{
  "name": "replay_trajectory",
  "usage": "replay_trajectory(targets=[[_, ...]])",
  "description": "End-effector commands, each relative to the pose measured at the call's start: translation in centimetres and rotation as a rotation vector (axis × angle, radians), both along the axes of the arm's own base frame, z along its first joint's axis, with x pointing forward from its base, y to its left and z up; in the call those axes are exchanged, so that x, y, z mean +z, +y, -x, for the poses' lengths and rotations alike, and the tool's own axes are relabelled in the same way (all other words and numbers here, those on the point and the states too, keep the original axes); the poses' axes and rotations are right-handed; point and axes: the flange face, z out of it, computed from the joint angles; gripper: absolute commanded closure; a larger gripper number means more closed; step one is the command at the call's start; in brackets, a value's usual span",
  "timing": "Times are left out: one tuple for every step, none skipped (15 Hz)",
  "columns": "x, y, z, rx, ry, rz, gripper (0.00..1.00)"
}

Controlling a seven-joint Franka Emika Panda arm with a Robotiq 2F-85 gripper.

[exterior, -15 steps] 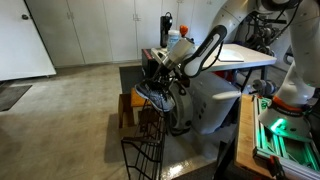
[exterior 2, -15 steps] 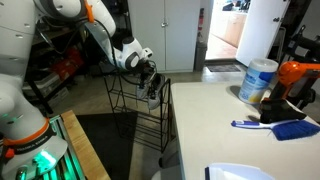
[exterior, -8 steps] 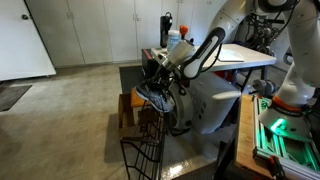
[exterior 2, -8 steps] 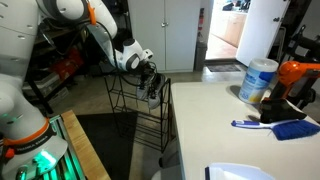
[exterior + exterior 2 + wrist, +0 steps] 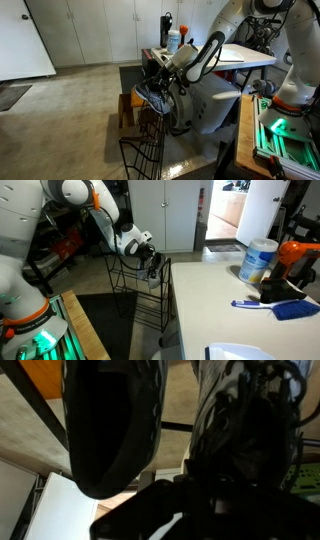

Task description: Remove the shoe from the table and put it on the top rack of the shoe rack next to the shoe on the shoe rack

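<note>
My gripper (image 5: pixel 160 78) is over the top tier of the dark wire shoe rack (image 5: pixel 145 150), which also shows in an exterior view (image 5: pixel 140 295). It looks shut on the dark shoe (image 5: pixel 250 420), which fills the right of the wrist view, right against the dark jaws (image 5: pixel 190 510). A second dark shoe (image 5: pixel 110 420) lies beside it on the rack. In an exterior view the shoes (image 5: pixel 150 98) rest at the rack's top, paler sole showing. The white-topped table (image 5: pixel 245 55) is behind the arm and shows in the foreground of an exterior view (image 5: pixel 250 330).
A low wooden stool (image 5: pixel 125 108) stands beside the rack. A white and blue bottle (image 5: pixel 258 260), a blue brush (image 5: pixel 270 305) and an orange object (image 5: pixel 300 255) are on the table. Cabinets line the back wall. The robot base (image 5: pixel 25 320) stands near the rack.
The arm has hardly moved and the gripper is still over the rack's top tier. The shoes stay at the same place.
</note>
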Motion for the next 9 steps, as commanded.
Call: replay_trajectory(targets=[[-0.6,-0.4,1.7,0.001,-0.063,-0.042,0.95],[-0.9,-0.5,2.2,-0.002,-0.072,-0.052,0.95],[-0.9,-0.6,2.7,0.0,-0.09,-0.054,0.95],[-1.0,-0.7,3.1,0.002,-0.11,-0.059,0.95],[-1.0,-0.9,3.5,0.001,-0.129,-0.064,0.95],[-1.0,-1.2,3.9,-0.002,-0.155,-0.071,0.95],[-1.0,-1.3,4.2,-0.006,-0.178,-0.079,0.95],[-0.9,-1.4,4.6,-0.008,-0.197,-0.085,0.95],[-0.8,-1.6,4.8,-0.016,-0.214,-0.085,0.95]])
